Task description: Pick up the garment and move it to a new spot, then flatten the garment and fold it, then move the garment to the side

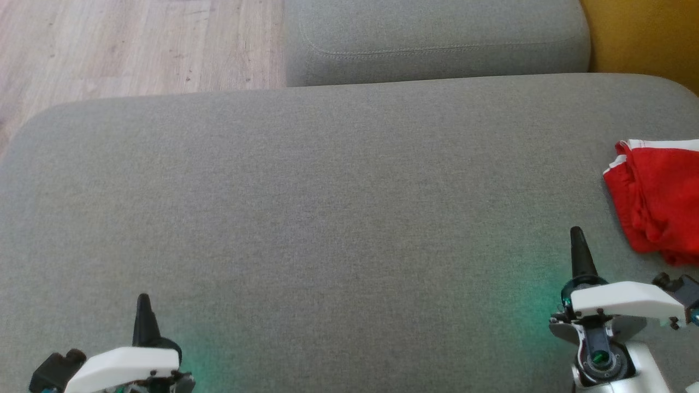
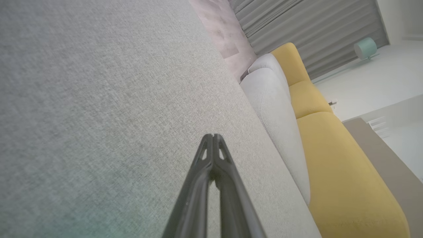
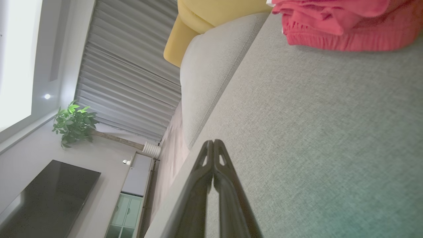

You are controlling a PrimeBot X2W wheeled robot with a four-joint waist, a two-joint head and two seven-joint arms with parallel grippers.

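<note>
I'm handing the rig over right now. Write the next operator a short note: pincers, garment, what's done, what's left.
Left pincer: shut, empty, over the grey cushion, lower left in the head view.
Right pincer: shut, empty, close to the garment but not touching it.
Garment: red with white trim, in a rumpled, layered heap at the cushion's right edge, partly cut off in the head view.
Done: unclear. It lies at the side in layers, but I can't tell whether that is a finished fold.
Left: if it isn't, pick it up, move it mid-cushion, flatten, fold, set aside.

Head camera looks down at the cushion; wrist cameras skim it.
</note>
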